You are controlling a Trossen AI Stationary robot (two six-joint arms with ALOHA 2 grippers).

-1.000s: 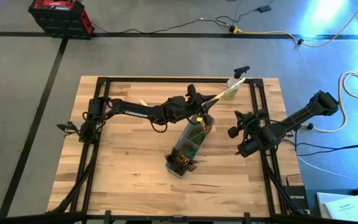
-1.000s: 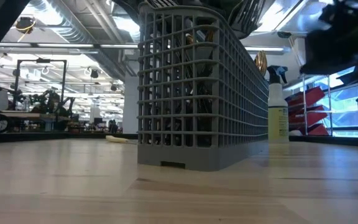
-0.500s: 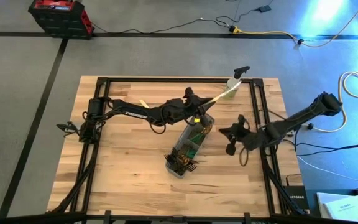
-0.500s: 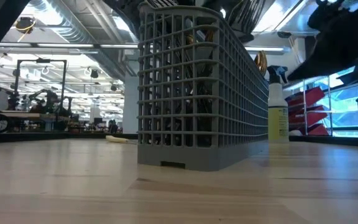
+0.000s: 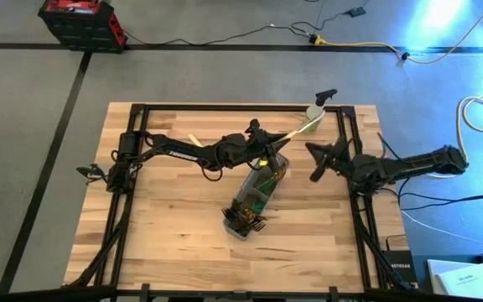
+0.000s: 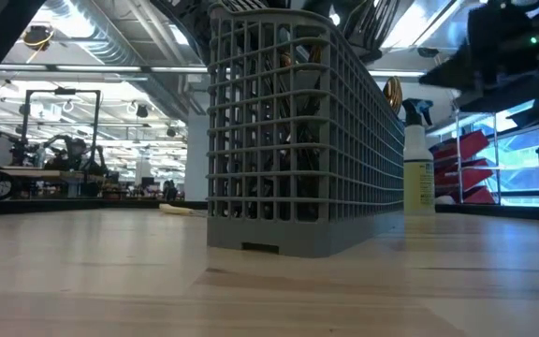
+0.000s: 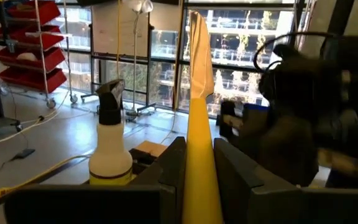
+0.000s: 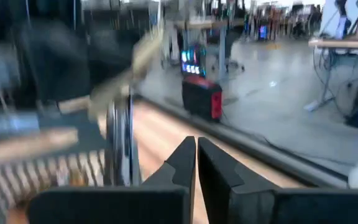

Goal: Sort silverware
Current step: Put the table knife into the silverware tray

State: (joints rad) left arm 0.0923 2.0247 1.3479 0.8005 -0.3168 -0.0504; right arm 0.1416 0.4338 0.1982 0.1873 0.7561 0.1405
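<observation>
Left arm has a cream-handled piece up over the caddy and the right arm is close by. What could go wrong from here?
1. The cream-handled piece juts far out of the left gripper, pinched at one end; it could pivot or slip.
2. Its far end points toward the spray bottle, so a swing could tip the bottle.
3. The right gripper, shut and empty, sits beside the caddy; the arms could clash.

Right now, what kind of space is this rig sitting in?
Likely a robotics lab or workshop: a butcher-block table on taped concrete floor, red bin shelving, and benches holding other equipment across the open hall.
</observation>
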